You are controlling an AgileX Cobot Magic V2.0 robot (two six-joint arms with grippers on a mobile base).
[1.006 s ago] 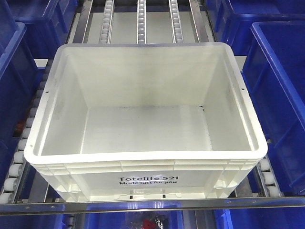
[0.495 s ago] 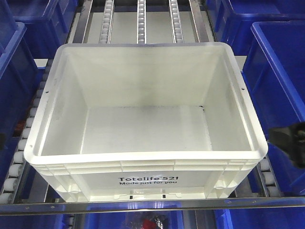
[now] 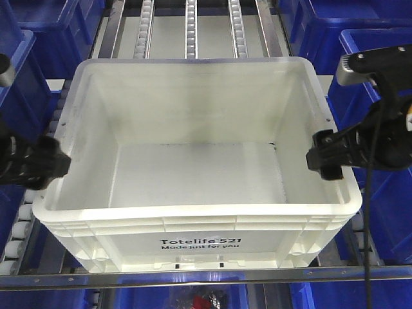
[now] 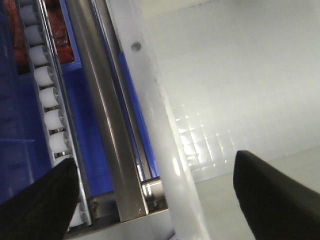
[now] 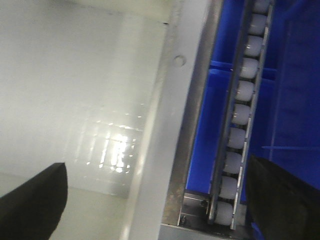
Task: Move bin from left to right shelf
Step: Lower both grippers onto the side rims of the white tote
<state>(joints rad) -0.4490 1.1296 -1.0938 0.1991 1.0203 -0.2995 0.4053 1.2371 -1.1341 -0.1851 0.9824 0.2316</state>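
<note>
Nearest, along the bottom of the front view, a shiny steel crossbeam (image 3: 193,275) closes the rack level. Just behind it stands the bin (image 3: 199,161), white and empty. Its printed front wall faces the camera, and it rests between the side rollers (image 3: 18,228) in the middle of the frame.

The bin's long axis runs left to right across the frame, so its short end walls face the two arms. The left gripper (image 3: 45,164) is at the left end rim and the right gripper (image 3: 328,158) at the right end rim. Both sit toward the bin's near half, roughly level, and neither arm is nearer than the other.

In the left wrist view the left gripper (image 4: 155,197) has its jaws apart. One finger (image 4: 40,205) is outside above the rollers and the other inside the bin, with the rim between them and not clamped. The right gripper (image 5: 160,200) mirrors this, spread wide astride the opposite rim.

Since each rim already lies between the fingers, the coming move probably needs only a squeeze and an even two-armed lift.

Farther back, bare roller rails (image 3: 191,26) run to the top edge, and dark blue totes (image 3: 380,96) flank both sides. These views do not show which level is the right shelf.
</note>
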